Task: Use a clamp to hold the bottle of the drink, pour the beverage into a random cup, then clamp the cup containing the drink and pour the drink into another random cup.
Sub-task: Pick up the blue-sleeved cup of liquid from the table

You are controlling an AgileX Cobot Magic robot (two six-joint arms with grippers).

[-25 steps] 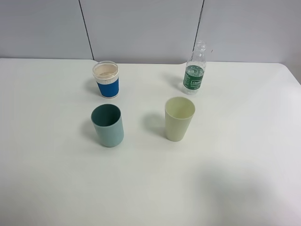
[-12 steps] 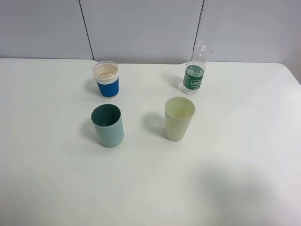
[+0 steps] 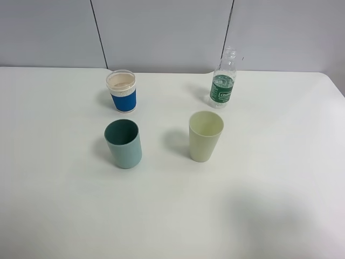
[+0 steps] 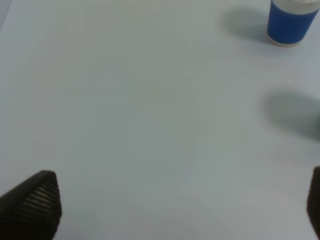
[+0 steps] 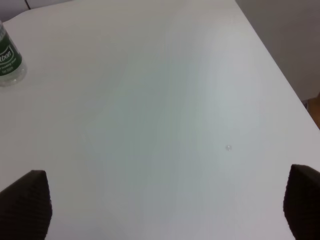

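Observation:
The clear bottle (image 3: 223, 80) with a dark green label stands upright at the back right of the white table; its lower part also shows in the right wrist view as the bottle (image 5: 8, 62). The blue-banded white cup (image 3: 122, 90) stands at the back left, seen again as the cup (image 4: 290, 21). In front of it is the teal tumbler (image 3: 123, 143). My left gripper (image 4: 180, 205) is open over bare table, far from the cup. My right gripper (image 5: 167, 205) is open too, well away from the bottle. Neither arm shows in the exterior view.
A pale yellow-green tumbler (image 3: 205, 136) stands in front of the bottle. The table's right edge (image 5: 280, 65) runs close to my right gripper, with floor beyond. A grey panelled wall (image 3: 161, 32) rises behind the table.

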